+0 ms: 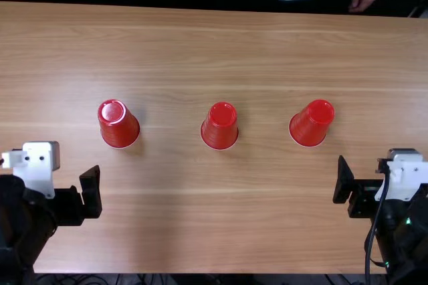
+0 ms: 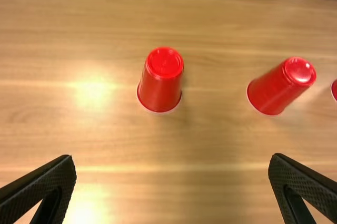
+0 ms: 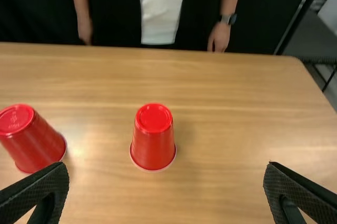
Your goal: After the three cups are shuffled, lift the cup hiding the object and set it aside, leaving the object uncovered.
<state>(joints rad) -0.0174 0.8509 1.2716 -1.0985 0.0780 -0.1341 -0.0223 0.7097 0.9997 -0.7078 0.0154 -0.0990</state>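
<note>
Three red plastic cups stand upside down in a row across the light brown wooden worktop (image 1: pixel 214 51), flat bases up and rims on the wood, each well apart from its neighbour. All three lie out ahead of your two arms, which sit back near the worktop's near edge.

The left cup (image 1: pixel 118 124) stands ahead of your left gripper (image 2: pixel 171 160), in line with the gap between its flat black fingers (image 2: pixel 45 187) and well apart from them. Those fingers are spread wide, grip nothing and touch no cup.

The right cup (image 1: pixel 311 124) stands ahead of your right gripper (image 3: pixel 166 166), likewise in line with the gap between its fingers (image 3: pixel 37 195) and apart from both. That pair is also spread wide, with nothing between them but bare wood.

The middle cup (image 1: pixel 220 126) stands between the other two, ahead of both grippers and off to the inner side of each pair of fingers, well apart from either. From the left wrist it shows beyond the left cup, towards the right arm's side; from the right wrist it shows beside the right cup, towards the left arm's side.

Every cup is upright on its rim, none tilted off the wood. You cannot tell from these views which cup covers the object.
</note>
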